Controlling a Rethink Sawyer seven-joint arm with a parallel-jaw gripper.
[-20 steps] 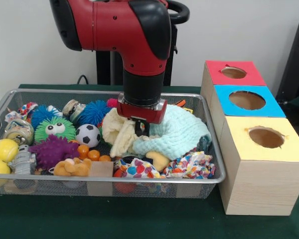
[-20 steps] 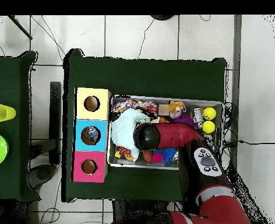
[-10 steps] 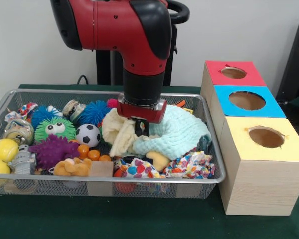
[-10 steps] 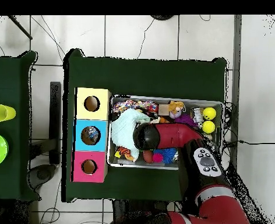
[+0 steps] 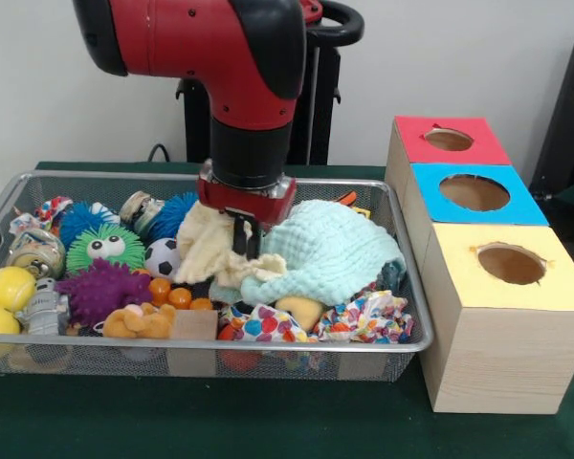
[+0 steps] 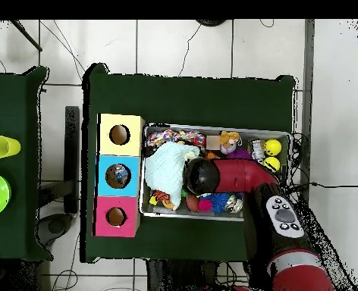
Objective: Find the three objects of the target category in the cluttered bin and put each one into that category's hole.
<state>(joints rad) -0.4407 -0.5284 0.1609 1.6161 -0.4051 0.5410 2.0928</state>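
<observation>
A: Gripper (image 5: 242, 236)?
B: Down in the wire bin (image 5: 268, 356), fingers pinched on the cream cloth (image 5: 207, 251), partly lifted.
A: Relative to the mint cloth (image 5: 330, 251)?
B: Cream cloth touches its left edge. Soccer ball (image 5: 160, 256) just left of that. Yellow box (image 5: 502, 320) stands right of the bin.

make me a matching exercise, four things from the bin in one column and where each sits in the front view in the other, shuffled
Things:
1. soccer ball
2. mint cloth
3. yellow balls
4. wooden block

Places:
A. at the bin's left end
B. against the bin's near wall
C. beside the green googly-eyed ball
D. heaped in the bin's right half

Pairs: 1-C, 2-D, 3-A, 4-B
</observation>
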